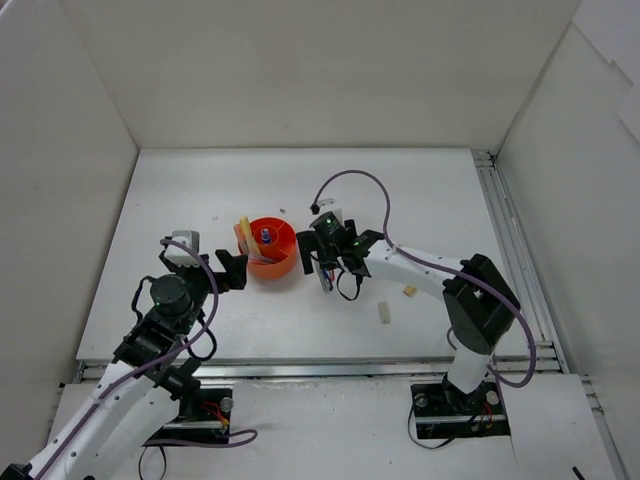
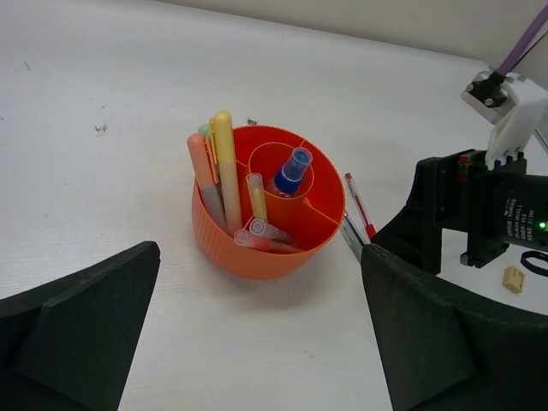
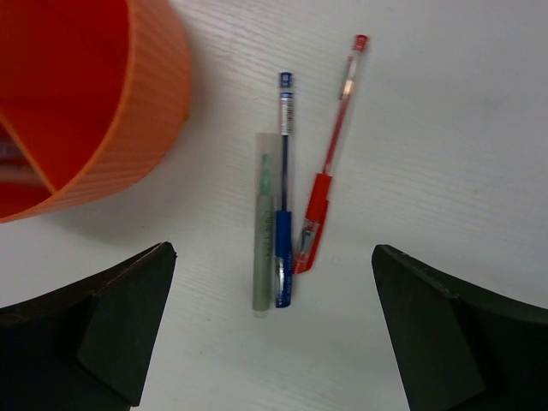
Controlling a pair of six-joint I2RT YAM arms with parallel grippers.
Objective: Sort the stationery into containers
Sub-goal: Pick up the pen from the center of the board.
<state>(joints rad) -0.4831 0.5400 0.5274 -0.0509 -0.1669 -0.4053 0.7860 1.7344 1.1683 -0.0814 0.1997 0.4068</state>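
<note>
Bowl (image 1: 270,268) sits mid-table (image 1: 450,200). Markers (image 2: 224,163) stand in its left outer compartment, one centre marker (image 2: 291,171) in the middle compartment, and others lean in the adjoining outer one. Three pens (image 3: 283,214) lie side by side just right of the bowl. Two erasers (image 1: 384,313) lie further right, apart.

You see a white table (image 1: 440,190) closed in by plain white walls (image 1: 300,70) on three sides. A metal rail (image 1: 506,230) runs along its right edge, and you find small dark specks (image 2: 101,128) on its surface.
</note>
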